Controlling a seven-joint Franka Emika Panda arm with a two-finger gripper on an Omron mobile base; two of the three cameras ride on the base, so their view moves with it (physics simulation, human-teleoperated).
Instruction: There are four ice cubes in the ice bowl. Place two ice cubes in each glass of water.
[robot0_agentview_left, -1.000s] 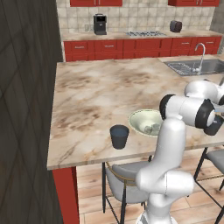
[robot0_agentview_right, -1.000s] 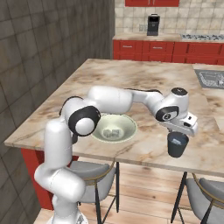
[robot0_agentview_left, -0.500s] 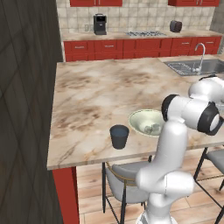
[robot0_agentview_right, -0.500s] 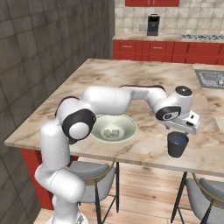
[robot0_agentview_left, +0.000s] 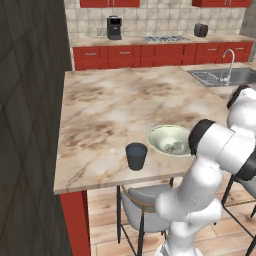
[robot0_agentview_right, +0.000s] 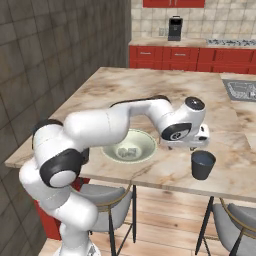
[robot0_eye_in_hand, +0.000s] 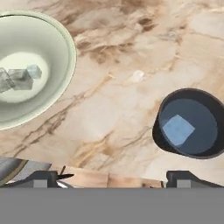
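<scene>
One ice cube (robot0_eye_in_hand: 178, 130) lies in the glass (robot0_eye_in_hand: 191, 122) beside the ice bowl (robot0_eye_in_hand: 61, 41), which holds three cubes (robot0_eye_in_hand: 18, 78).

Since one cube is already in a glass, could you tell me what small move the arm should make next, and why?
Probably swing the open gripper back over the bowl for another cube. The hand view shows one ice cube floating in the near glass, which needs two, while three cubes lie in the bowl and the jaws hold nothing.
</scene>
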